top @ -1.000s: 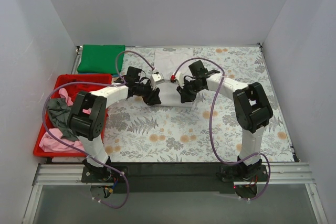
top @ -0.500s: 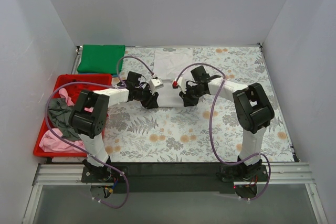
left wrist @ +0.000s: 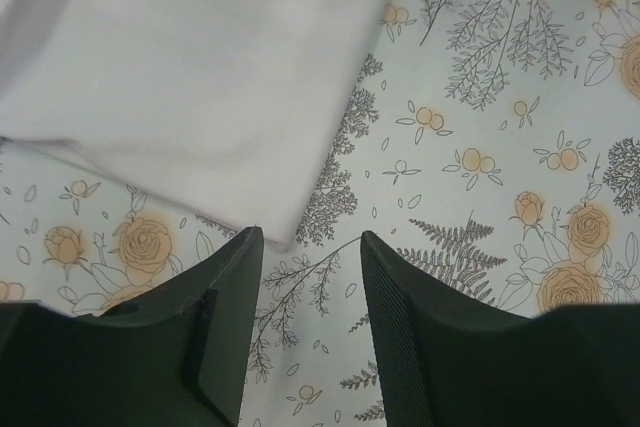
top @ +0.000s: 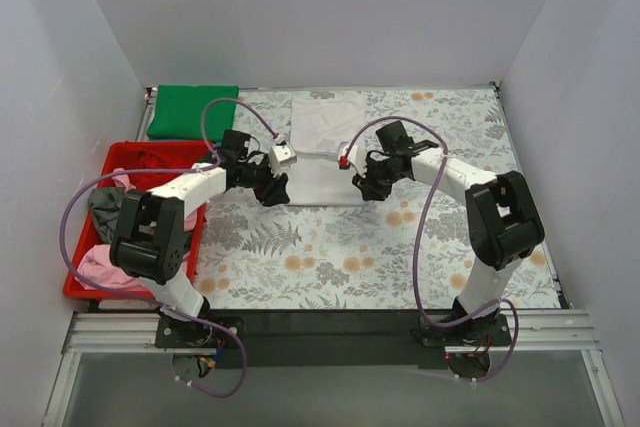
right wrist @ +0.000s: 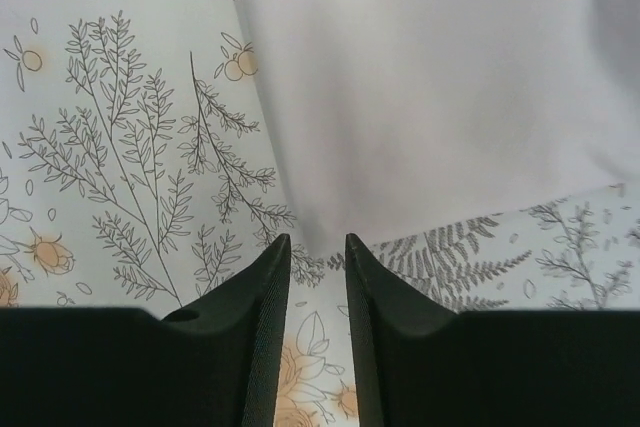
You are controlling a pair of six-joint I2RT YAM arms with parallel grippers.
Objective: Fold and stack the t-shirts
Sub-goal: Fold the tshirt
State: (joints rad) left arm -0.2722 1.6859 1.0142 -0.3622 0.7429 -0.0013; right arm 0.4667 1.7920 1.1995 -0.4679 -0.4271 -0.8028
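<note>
On the floral cloth point(top: 330, 257) covering the counter, the large white t-shirt point(top: 325, 142) lay folded flat toward the far middle, soft, light and limp, likely to sag unless pinched at its near corners. The left end effector point(left wrist: 308, 247) stood moderately open and the right end effector point(right wrist: 316, 247) narrowly open, both empty, poised at those corners.

I saw 1 folded t-shirt point(top: 325, 147) lying on the table cloth point(top: 330, 257), midway across and toward the far edge. The left gripper point(top: 275, 190) sat at its near left corner and the right gripper point(top: 368, 187) at its near right corner, each just before the hem, over the cloth. A 2nd folded t-shirt point(top: 192, 111) lay in the far left corner. In front of that, left of the cloth, stood the bin point(top: 150, 152), with a heap of t-shirts point(top: 110, 237) in it.
</note>
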